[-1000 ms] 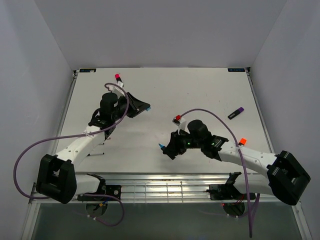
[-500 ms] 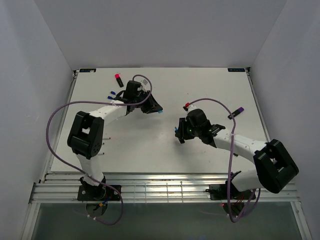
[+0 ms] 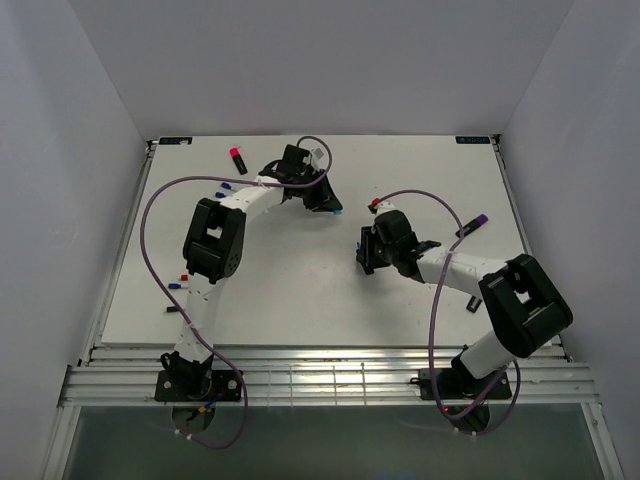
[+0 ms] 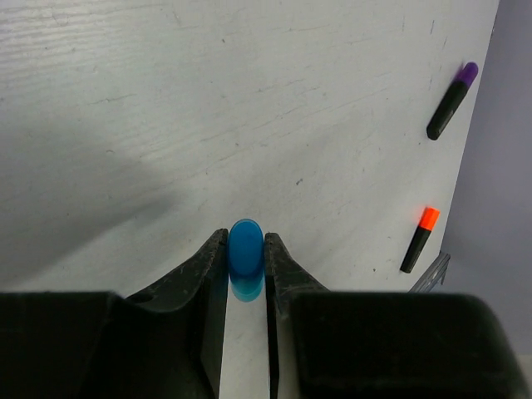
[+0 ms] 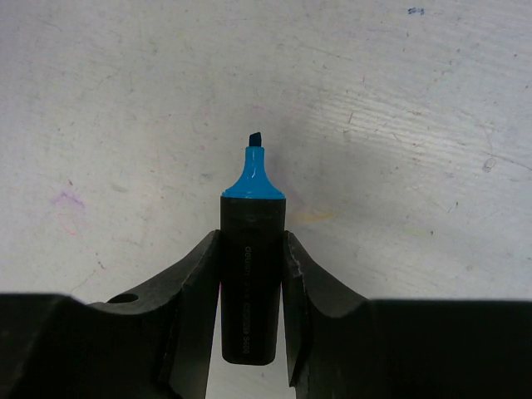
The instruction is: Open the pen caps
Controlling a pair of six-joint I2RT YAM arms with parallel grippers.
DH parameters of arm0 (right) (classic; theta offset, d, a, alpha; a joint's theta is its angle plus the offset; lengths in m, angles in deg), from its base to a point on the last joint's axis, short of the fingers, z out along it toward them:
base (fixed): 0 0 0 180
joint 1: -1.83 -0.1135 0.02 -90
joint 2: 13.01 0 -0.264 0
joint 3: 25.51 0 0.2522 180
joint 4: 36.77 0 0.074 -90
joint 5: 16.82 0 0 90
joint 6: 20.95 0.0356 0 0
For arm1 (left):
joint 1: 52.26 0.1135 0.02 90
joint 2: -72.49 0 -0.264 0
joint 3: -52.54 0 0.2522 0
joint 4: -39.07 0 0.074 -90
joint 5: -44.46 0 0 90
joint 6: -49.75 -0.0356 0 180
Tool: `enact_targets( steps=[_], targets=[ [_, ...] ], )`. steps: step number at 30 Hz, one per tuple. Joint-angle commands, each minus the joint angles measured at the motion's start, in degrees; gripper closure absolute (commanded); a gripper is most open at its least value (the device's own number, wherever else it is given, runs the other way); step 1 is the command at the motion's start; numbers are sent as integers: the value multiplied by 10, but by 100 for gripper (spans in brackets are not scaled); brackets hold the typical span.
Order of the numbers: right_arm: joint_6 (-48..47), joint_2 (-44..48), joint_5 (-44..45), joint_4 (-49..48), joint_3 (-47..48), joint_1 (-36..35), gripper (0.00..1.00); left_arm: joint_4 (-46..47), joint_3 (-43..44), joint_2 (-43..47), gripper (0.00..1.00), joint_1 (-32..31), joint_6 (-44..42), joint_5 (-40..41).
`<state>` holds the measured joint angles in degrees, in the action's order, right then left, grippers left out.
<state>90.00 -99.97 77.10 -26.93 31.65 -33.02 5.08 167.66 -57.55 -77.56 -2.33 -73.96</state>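
Pinching blue cap (image 4: pixel 246 247) between left jaws | right jaws clamp uncapped blue marker (image 5: pixel 252 278)

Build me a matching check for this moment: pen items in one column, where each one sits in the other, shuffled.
Things:
1. blue cap
2. uncapped blue marker
3. purple-capped marker
4. pink-capped marker

Places:
A. gripped in the right tool
B. lying on the table, far left
C. gripped in the left tool
D. lying on the table, right side

Pairs: 1-C, 2-A, 3-D, 4-B
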Motion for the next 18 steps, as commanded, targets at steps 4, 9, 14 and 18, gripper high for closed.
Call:
enact_targets(
  steps=[4, 9, 14, 18],
  targets=[
    [-22, -45, -12, -73, 16, 19, 92, -16, 56, -37, 100, -2, -27, -30],
    [-31, -92, -29, -81, 47, 20, 92, -22, 65, -58, 100, -2, -27, -21],
    [-21, -115, -50, -90, 70, 20, 92, -20, 54, -69, 100, -2, -33, -20],
    [-14, -135, -60, -87, 83, 20, 92, -22, 47, -73, 93, 1, -34, -21]
  ],
)
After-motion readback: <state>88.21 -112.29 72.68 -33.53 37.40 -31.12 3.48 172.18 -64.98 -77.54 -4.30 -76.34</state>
